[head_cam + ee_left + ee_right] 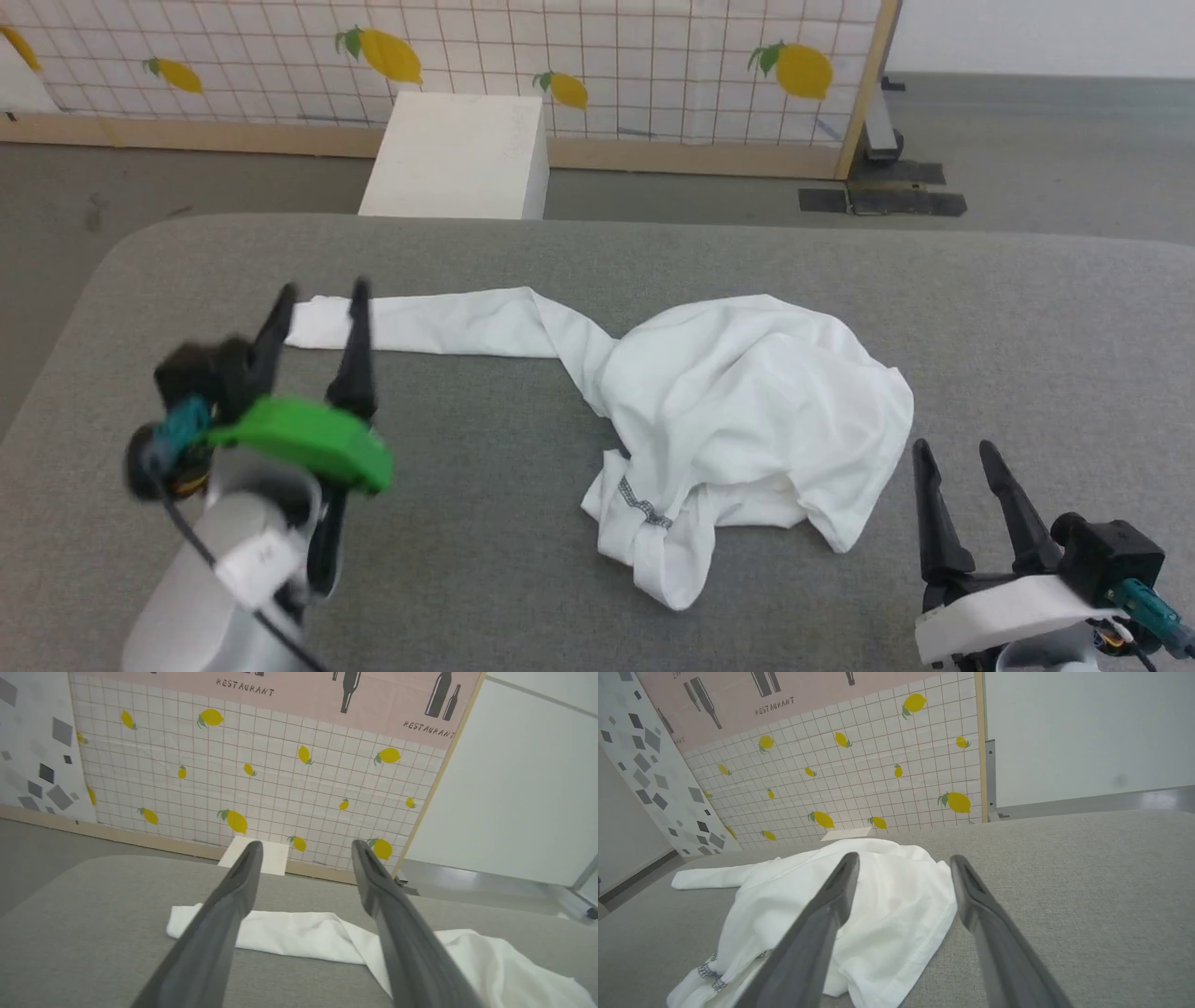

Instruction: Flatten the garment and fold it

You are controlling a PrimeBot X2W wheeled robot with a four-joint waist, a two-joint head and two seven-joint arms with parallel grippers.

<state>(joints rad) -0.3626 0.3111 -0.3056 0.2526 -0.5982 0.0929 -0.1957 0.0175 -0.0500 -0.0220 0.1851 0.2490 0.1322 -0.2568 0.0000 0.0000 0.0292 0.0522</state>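
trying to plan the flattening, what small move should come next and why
Probably move the right end effector forward to pinch the garment's bunched edge nearest it, ready to draw it outward. The sleeve lies stretched out by the open left end effector, while the body is a crumpled heap; the right one is open, empty and close to that edge.

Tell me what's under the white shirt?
The shirt lies on the grey table, one sleeve stretched flat toward the left. The rest is bunched in a heap, so anything beneath its folds is covered and cannot be seen.
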